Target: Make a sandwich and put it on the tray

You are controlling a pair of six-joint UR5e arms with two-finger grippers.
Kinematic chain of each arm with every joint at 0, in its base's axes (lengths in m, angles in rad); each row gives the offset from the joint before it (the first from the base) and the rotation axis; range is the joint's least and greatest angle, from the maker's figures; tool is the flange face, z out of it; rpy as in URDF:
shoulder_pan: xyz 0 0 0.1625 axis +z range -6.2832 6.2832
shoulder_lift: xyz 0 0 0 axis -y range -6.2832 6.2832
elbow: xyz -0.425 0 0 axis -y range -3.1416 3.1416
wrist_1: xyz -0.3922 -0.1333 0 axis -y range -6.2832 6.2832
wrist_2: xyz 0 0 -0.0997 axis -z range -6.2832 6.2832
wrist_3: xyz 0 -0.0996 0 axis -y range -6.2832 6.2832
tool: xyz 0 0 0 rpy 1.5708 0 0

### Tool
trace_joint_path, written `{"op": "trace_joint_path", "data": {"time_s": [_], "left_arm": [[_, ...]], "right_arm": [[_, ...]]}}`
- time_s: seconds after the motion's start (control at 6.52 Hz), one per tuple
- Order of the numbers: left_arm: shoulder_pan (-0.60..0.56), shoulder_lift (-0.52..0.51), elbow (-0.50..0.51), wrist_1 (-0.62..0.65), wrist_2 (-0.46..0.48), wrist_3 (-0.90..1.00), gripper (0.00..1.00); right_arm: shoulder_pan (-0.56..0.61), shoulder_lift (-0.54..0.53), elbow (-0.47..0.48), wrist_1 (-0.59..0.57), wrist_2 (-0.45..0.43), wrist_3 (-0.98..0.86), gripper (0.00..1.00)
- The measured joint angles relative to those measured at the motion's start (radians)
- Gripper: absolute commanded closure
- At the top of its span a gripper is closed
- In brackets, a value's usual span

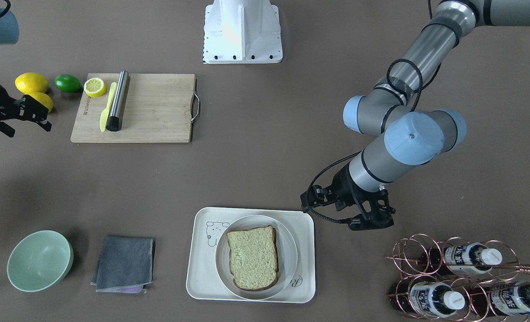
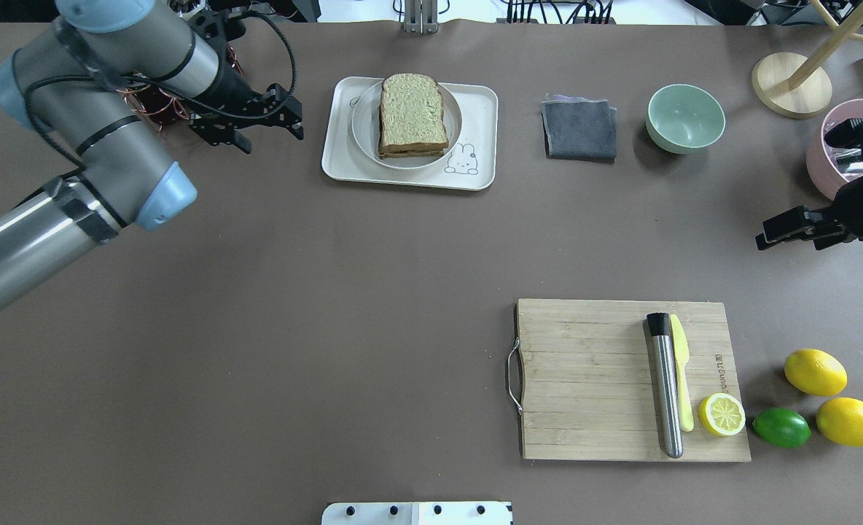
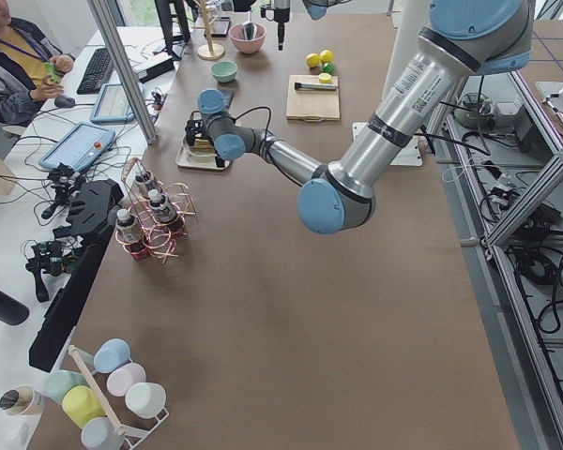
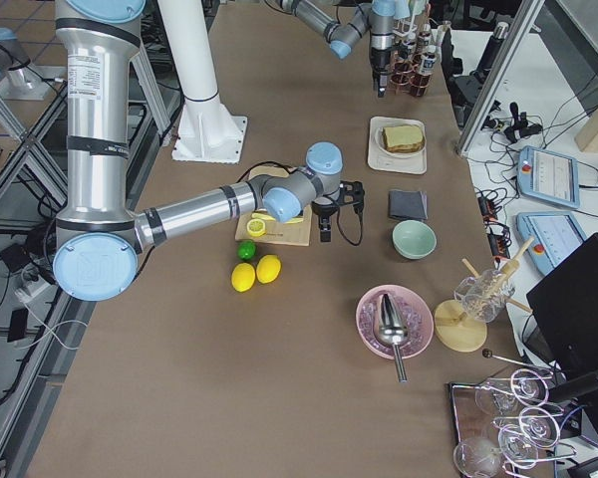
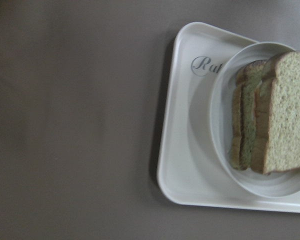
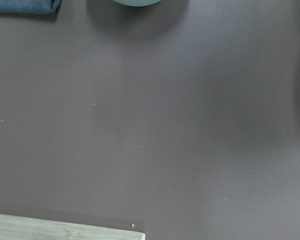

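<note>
The sandwich [image 1: 252, 257] lies flat on a round white plate [image 1: 292, 257], which stands on the cream tray [image 1: 202, 277] at the operators' side. Its top slice is pale and speckled with a dark crust. The filling does not show. The left wrist view shows the stacked slices [image 5: 275, 115] from the side on the tray [image 5: 182, 150]. My left gripper [image 1: 348, 212] hangs open and empty beside the tray's end, apart from it. My right gripper [image 1: 32, 118] is open and empty, far off near the lemons.
A copper rack of bottles [image 1: 462, 277] stands close behind my left gripper. A grey cloth [image 1: 124, 264] and a green bowl [image 1: 39, 259] lie beyond the tray. A cutting board [image 1: 157, 112] holds a steel cylinder, a yellow knife and a half lemon.
</note>
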Motion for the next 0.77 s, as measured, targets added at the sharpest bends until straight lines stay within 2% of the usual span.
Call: {"op": "trace_joint_path", "data": {"time_s": [0.31, 0.46, 0.77], "left_arm": [[-0.081, 0.23, -0.256, 0.209, -0.012, 0.317, 0.03], [-0.153, 0.386, -0.35, 0.24, -0.011, 0.498, 0.03], [-0.319, 0.644, -0.438, 0.254, -0.013, 0.872, 0.03]], "right_arm": [[0.074, -0.011, -0.001, -0.081, 0.0, -0.136, 0.0], [0.119, -0.012, -0.003, -0.137, -0.004, -0.227, 0.0], [0.213, -0.002, -0.051, -0.215, -0.018, -0.419, 0.0]]}}
